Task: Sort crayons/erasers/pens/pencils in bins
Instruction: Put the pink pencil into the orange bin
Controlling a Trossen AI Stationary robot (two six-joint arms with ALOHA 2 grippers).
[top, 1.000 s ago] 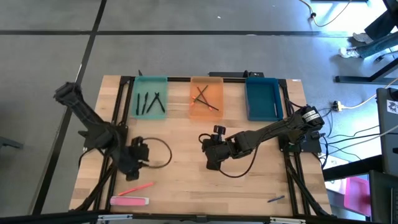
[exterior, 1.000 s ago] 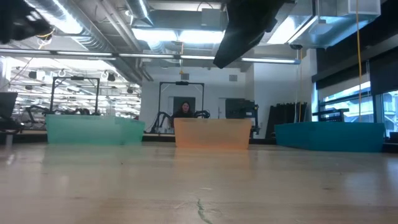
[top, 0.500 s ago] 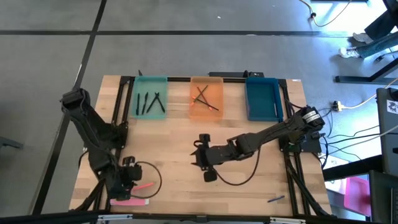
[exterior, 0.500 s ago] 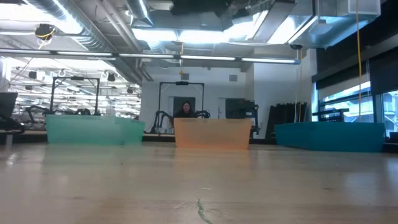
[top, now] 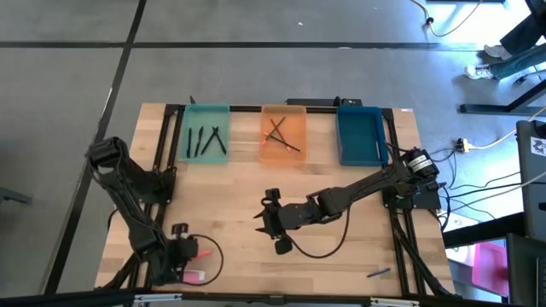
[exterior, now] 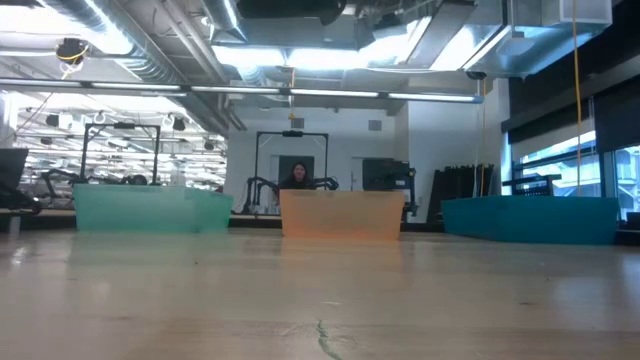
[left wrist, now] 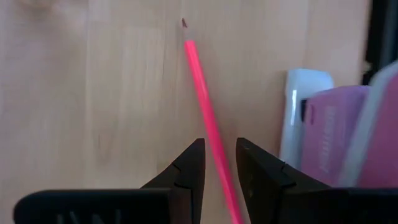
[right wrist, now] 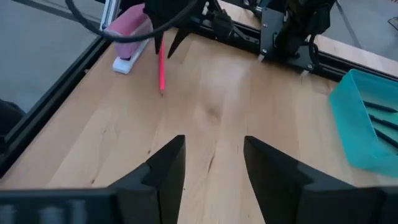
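At table's near-left corner: left gripper [left wrist: 216, 163] narrowly open, fingers straddling pink pencil [left wrist: 208, 121], stapler [left wrist: 333, 134] beside; right gripper [right wrist: 212, 163] wide, empty.

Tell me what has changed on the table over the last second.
The left claw swung from mid-table toward the near left corner and now straddles the slim pink pencil beside the pink stapler, fingers open, nothing gripped. The right claw drifted slightly leftward at mid-table. The teal, orange and blue translucent plastic bins and their contents stayed put.
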